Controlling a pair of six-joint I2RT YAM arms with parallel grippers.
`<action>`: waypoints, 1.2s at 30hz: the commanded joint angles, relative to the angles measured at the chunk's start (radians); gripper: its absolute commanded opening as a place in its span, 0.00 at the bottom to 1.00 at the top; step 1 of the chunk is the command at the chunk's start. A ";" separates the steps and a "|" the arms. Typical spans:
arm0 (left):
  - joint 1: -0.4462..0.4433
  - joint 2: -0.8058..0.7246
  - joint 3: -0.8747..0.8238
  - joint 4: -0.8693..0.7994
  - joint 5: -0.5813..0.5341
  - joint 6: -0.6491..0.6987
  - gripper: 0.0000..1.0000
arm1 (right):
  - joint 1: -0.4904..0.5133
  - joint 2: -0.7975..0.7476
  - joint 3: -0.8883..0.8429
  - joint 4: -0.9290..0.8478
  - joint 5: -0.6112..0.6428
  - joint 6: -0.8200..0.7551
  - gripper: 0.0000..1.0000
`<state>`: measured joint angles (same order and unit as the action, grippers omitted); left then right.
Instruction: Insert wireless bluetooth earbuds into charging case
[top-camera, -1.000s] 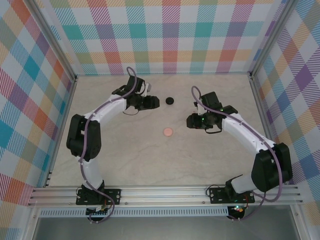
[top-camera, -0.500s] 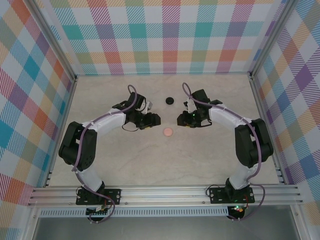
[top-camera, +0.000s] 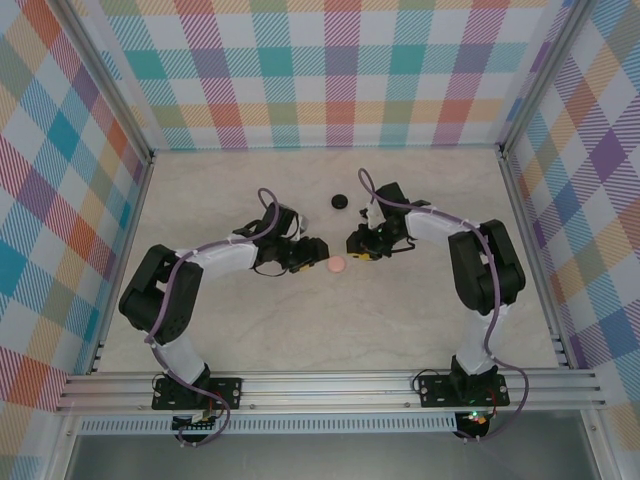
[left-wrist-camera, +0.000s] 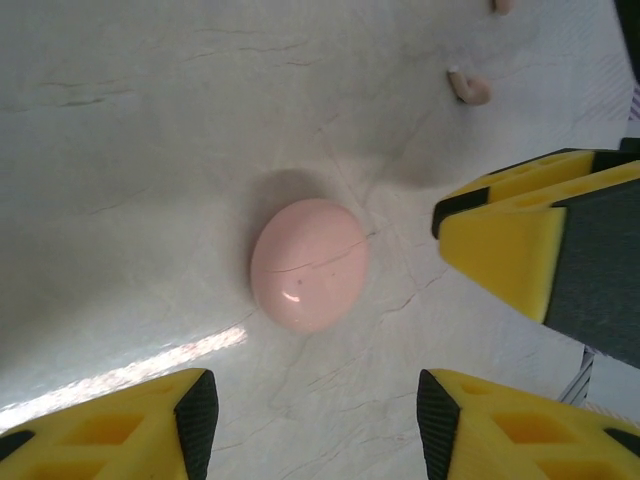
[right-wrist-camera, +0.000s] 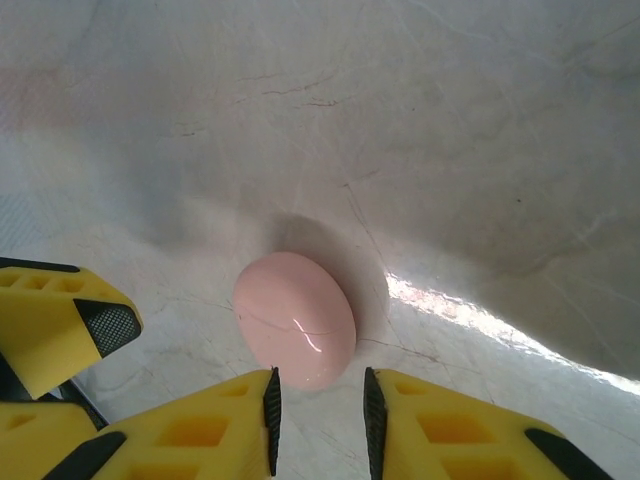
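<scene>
While pink case lies on table: left claw spread wide, right claw narrowly parted, flanking it.

Brought inward from well apart to flank the pink case closely: left gripper, right gripper.

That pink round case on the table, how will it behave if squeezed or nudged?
Probably slippery: the pink case is glossy, showing a bright highlight. Its domed, rounded sides may let it squirt from a pinch. Lying flat on the table, it should slide, not roll.
</scene>
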<state>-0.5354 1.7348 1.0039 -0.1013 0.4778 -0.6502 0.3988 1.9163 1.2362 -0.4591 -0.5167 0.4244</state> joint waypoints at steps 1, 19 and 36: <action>-0.012 0.035 -0.018 0.062 -0.007 -0.049 0.55 | -0.002 0.034 0.036 0.016 -0.044 0.027 0.30; -0.018 0.125 -0.044 0.128 0.033 -0.108 0.49 | 0.000 0.088 0.034 0.059 -0.097 0.050 0.27; -0.030 0.198 -0.026 0.201 0.068 -0.158 0.41 | 0.009 0.121 0.026 0.075 -0.118 0.050 0.25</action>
<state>-0.5419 1.8812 0.9733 0.0731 0.5335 -0.7891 0.4007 2.0197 1.2461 -0.3943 -0.6075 0.4652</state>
